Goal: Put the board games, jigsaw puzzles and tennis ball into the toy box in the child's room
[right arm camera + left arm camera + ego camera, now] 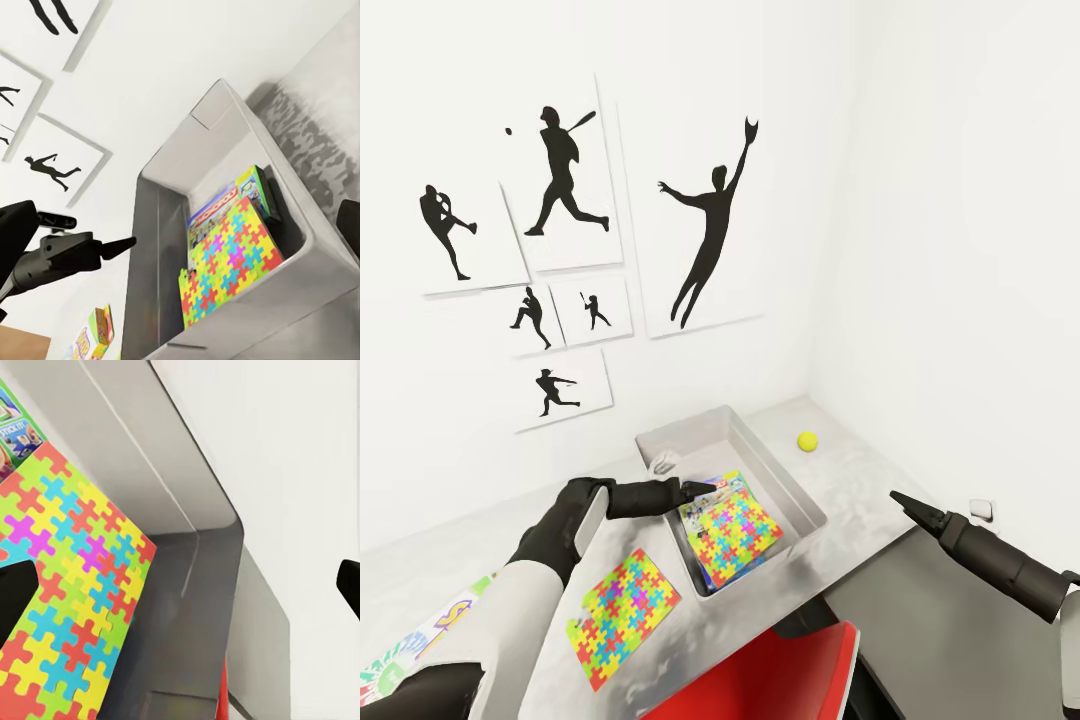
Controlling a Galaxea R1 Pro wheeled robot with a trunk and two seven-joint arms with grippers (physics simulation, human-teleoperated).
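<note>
The light grey toy box stands on the white table near the room's corner. In it a jigsaw puzzle lies on top of board games, one of them green-edged. A second jigsaw puzzle lies flat on the table beside the box. The Skip-Bo board game is partly cut off at the table's far left. To the right of the box rests the tennis ball. My left gripper hovers open above the box's near-left rim, holding nothing. To the right of the box, my right gripper hangs open and empty.
A red chair stands against the table's front edge below the box. A lower dark grey unit adjoins the table on the right. White walls close in behind and to the right, with black baseball-player pictures.
</note>
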